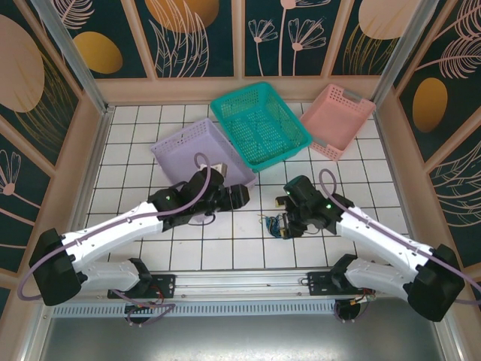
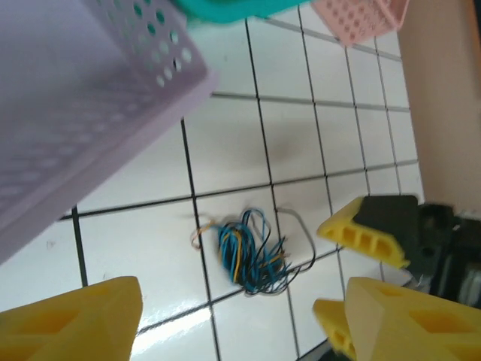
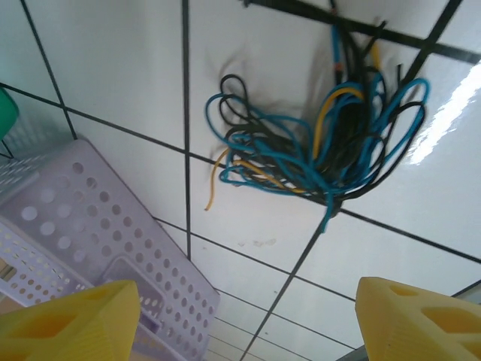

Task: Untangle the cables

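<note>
The cables (image 1: 272, 224) lie in one small knot of blue, black and yellow-orange strands on the white tiles, between my two arms. In the left wrist view the cables (image 2: 252, 252) rest on a grid line ahead of my left gripper (image 2: 240, 323), which is open with nothing between its yellow fingers (image 2: 75, 320). From above, the left gripper (image 1: 239, 197) sits left of the knot, apart from it. My right gripper (image 1: 288, 222) hovers at the knot's right side. In its own view the right gripper (image 3: 244, 323) is open and empty, with the cables (image 3: 323, 143) ahead.
Three empty baskets stand behind the arms: lavender (image 1: 167, 158) close to the left gripper, teal (image 1: 233, 139) in the middle, pink (image 1: 331, 147) at the right. The lavender basket (image 3: 90, 226) is near the knot. Wooden walls ring the tiled floor.
</note>
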Available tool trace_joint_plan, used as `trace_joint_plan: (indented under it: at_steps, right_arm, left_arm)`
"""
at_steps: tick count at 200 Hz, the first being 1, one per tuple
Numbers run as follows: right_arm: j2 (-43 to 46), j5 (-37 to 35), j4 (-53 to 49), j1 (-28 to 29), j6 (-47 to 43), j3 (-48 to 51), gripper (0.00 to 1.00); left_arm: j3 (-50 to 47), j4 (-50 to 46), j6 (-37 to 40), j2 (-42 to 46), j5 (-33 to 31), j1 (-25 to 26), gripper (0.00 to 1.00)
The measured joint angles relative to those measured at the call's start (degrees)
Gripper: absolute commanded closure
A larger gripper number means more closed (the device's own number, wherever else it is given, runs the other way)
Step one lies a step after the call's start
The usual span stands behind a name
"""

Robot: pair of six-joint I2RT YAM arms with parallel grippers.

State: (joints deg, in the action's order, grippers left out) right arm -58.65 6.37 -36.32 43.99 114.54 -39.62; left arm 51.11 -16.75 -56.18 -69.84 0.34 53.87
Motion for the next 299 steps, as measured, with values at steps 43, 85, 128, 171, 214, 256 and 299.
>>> trace_joint_plan:
  at_steps: [43, 85, 128, 171, 214, 256, 299]
  right_arm:
    - [0.17, 2.19, 5.07, -0.07, 0.00, 7.43, 0.25]
    - [-0.55, 3.17, 7.65, -2.60, 0.00, 10.29, 0.27]
    - [-1.99, 4.28, 8.79, -4.20, 0.00, 11.89, 0.31]
    - [-5.27, 4.83, 10.43, -4.20, 0.00, 12.02, 0.36]
    - [-10.21, 5.68, 12.76, -4.24, 0.00, 11.93, 0.56]
    - [-12.83, 6.49, 9.22, -4.87, 0.00, 9.62, 0.87]
    - [-13.81, 0.33, 7.89, -9.07, -0.07, 5.92, 1.00]
  left_arm:
    - [-2.89, 5.57, -0.79, -2.60, 6.05, 3.37, 0.38]
    - [-8.39, 10.45, -4.37, -8.66, 9.73, 5.31, 0.41]
    - [-11.28, 11.72, -8.59, -11.30, 6.88, 4.33, 0.41]
    - [-12.09, 14.86, -10.58, -11.43, 5.01, -2.36, 0.43]
    - [-15.17, 14.80, -10.69, -10.71, 4.04, -11.65, 0.43]
    - [-15.04, 11.96, -7.48, -9.70, 3.08, -20.61, 0.43]
    - [-12.79, 7.17, -4.20, -8.83, 0.74, -26.49, 0.42]
